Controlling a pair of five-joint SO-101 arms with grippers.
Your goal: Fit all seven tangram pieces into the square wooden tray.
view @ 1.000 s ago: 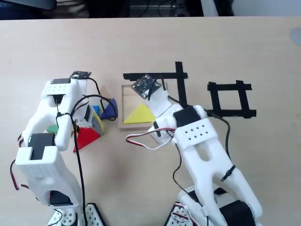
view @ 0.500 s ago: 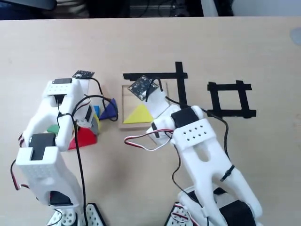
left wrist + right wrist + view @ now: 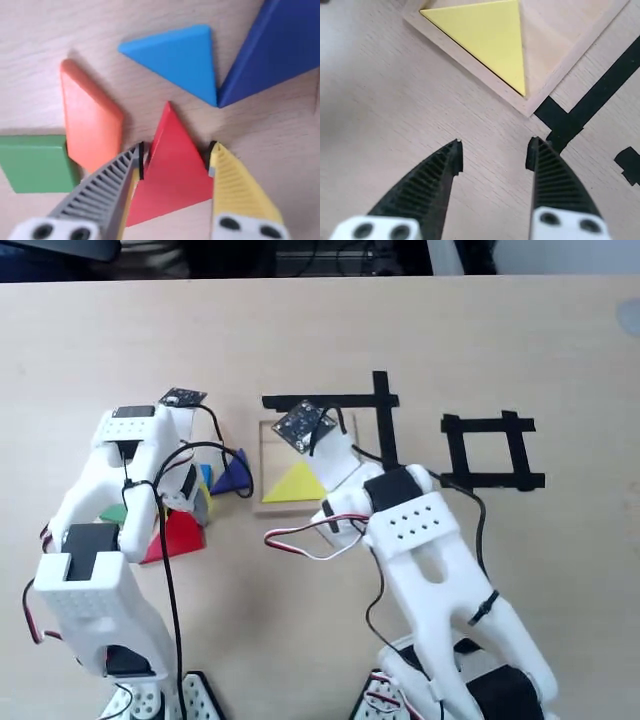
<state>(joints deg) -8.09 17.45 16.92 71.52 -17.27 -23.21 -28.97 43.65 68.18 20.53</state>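
Note:
The square wooden tray [image 3: 270, 503] lies mid-table with a yellow triangle [image 3: 296, 483] inside it. Left of the tray lie a dark blue triangle [image 3: 233, 473], a light blue triangle [image 3: 177, 57], an orange parallelogram [image 3: 90, 120], a green square [image 3: 32, 162] and a red triangle [image 3: 172, 180]. My left gripper [image 3: 175, 150] is shut on the red triangle, one finger against each slanted side, low over the table. My right gripper [image 3: 492, 150] stands open over bare table just off a corner of the tray [image 3: 530, 105], with nothing between its fingers.
Black tape [image 3: 382, 410] forms a cross behind the tray, and a black tape square [image 3: 492, 452] lies to its right. The arms' cables hang over the pieces and the tray's near edge. Bare table stretches behind and to the right.
The left gripper has closed in on the red triangle, which slid a little to the left. The right arm shifted slightly left over the tray.

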